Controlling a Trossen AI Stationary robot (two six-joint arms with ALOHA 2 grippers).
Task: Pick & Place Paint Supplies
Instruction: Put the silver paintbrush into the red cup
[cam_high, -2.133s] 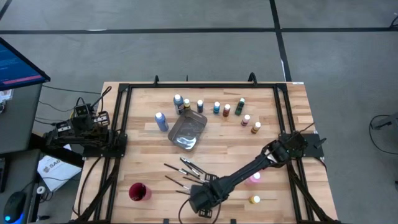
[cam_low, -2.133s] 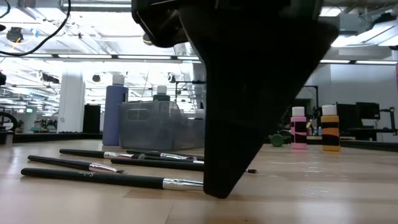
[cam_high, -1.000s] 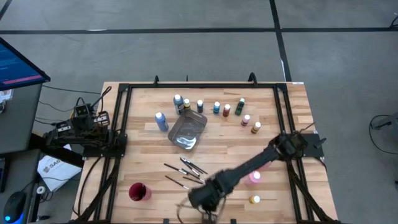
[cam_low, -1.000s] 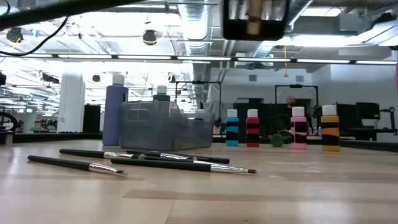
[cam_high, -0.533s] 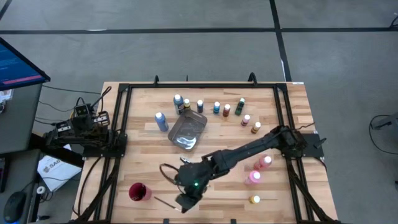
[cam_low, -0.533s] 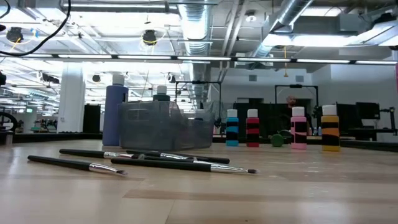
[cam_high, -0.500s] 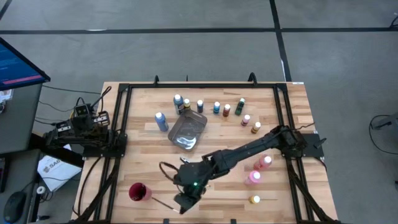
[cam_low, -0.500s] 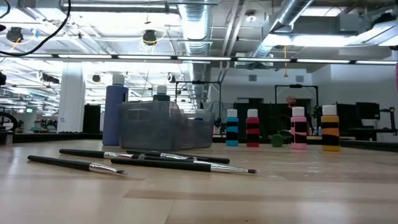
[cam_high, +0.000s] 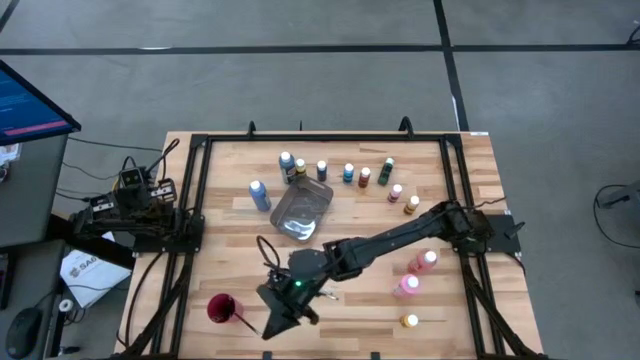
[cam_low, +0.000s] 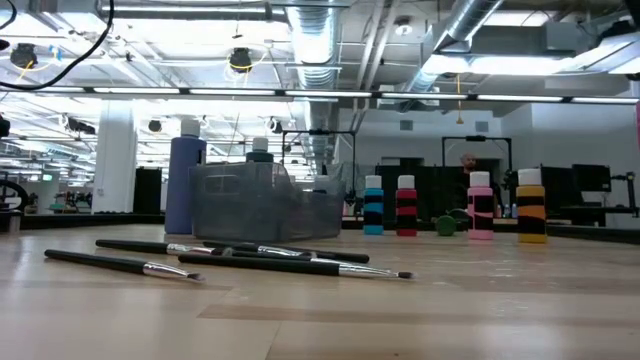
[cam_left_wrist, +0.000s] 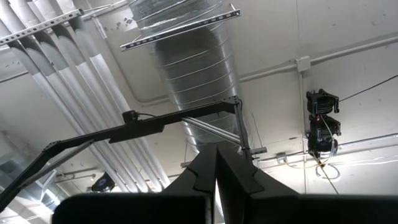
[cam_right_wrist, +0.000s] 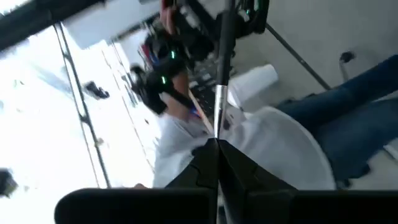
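My right gripper (cam_high: 270, 325) hovers above the table's near edge, right of the red cup (cam_high: 222, 308), shut on a thin dark paintbrush (cam_high: 245, 320) whose free end reaches toward the cup's rim. Other paintbrushes (cam_low: 290, 262) lie flat on the wood near the middle. Small paint bottles (cam_high: 348, 173) stand upright in a row at the far side, a taller blue bottle (cam_high: 259, 195) stands left of the tray, and pink bottles (cam_high: 407, 285) and a yellow bottle (cam_high: 409, 321) stand at the near right. My left gripper (cam_left_wrist: 216, 180) is parked at the table's left, shut, pointing up. My right gripper pinches the paintbrush between its two fingers at its light end, right beside the metal ferrule (cam_right_wrist: 218, 115). The dark handle (cam_right_wrist: 225, 43) sticks out beyond the fingertips toward the red cup. The brush is lifted clear of the table.
A clear plastic tray (cam_high: 302, 212) sits mid-table, just beyond the loose brushes. Black frame rails (cam_high: 190, 230) run along the table's left and right sides. A person (cam_right_wrist: 261, 143) shows in the room beyond the table.
My right gripper has risen out of the low view and gone toward the table's left, toward the red cup. It has rolled and tipped up from pointing down to nearly level. The brush it holds has come along, clear of the table.
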